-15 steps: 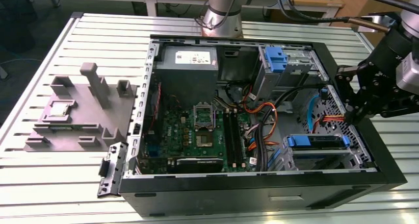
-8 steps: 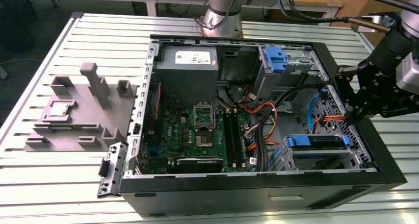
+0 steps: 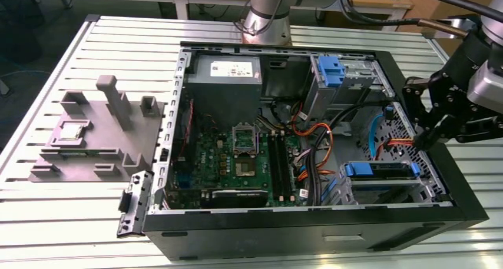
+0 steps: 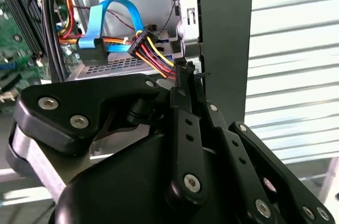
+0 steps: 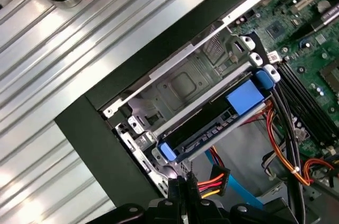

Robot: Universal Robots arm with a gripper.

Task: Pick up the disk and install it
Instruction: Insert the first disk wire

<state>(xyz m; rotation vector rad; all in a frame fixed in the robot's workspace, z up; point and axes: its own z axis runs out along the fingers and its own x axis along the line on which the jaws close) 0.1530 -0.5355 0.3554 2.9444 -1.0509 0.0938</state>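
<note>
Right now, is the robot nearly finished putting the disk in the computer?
Nearly, it seems. The disk in its blue carrier already sits in the drive bay of the computer case. The gripper sits right by the wired power connector, which looks not yet plugged into the disk.

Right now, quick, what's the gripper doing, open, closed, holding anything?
Gripper: jaws closed, tips at the multicoloured power cable connector by the computer case wall; whether they actually pinch it cannot be told.
</note>
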